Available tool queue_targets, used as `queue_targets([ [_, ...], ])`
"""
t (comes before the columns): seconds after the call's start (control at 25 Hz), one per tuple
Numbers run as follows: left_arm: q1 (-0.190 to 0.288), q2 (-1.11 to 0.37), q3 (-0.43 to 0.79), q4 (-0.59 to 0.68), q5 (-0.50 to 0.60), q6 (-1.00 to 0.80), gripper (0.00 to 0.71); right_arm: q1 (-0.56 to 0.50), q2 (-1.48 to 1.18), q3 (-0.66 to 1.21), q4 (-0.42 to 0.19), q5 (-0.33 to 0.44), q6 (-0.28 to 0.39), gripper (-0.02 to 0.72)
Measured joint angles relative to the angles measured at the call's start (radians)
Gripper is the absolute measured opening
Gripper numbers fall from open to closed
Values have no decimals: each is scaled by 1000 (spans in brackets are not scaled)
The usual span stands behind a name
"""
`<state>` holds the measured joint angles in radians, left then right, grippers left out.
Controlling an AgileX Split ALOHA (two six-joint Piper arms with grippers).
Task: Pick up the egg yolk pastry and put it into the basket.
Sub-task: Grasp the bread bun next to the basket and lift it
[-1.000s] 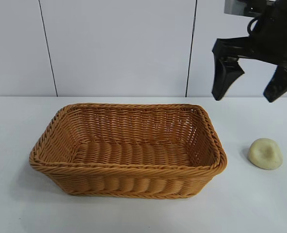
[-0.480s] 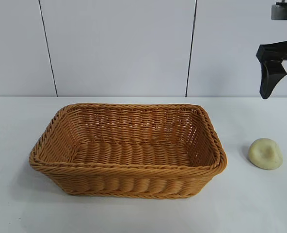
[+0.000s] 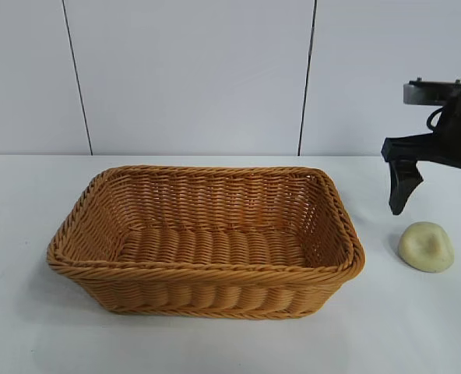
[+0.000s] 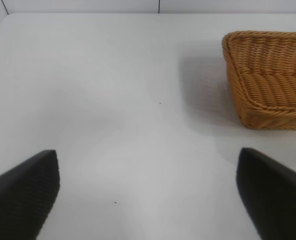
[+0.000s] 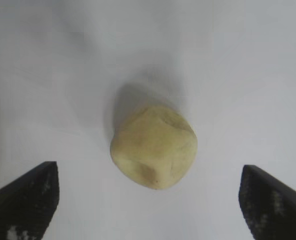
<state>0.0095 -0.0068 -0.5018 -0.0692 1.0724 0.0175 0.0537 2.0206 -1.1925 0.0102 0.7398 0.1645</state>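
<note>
In the exterior view the basket [image 3: 205, 238] sits empty in the middle of the table [image 3: 417, 327], its long axis running across the picture, and the egg yolk pastry [image 3: 426, 246] lies on the bare table to the right of it, apart from the rim. The right gripper [image 3: 441, 204] hangs above the pastry with its fingers spread wide, touching nothing; one finger shows in full and the other is cut by the frame edge. So nothing of the task is done yet: the grasp, the carry and the drop are all left. In the left wrist view the left gripper [image 4: 148, 192] is parked over bare table, fingers released and wide apart, with a corner of the basket farther off. In the right wrist view the pastry lies between the open fingers, roughly centred, dome up, too round to give a clear long axis.
</note>
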Motion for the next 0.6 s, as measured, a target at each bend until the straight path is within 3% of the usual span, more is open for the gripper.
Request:
queue_targets([
  [0.2, 0, 0, 0, 0, 0, 0, 692, 0, 22, 0, -2, -23, 0, 649],
  [0.44, 0, 0, 0, 0, 0, 0, 692, 0, 23, 0, -3, -31, 0, 386],
  [0.6, 0, 0, 0, 0, 0, 0, 692, 0, 23, 0, -4, -44, 0, 259],
])
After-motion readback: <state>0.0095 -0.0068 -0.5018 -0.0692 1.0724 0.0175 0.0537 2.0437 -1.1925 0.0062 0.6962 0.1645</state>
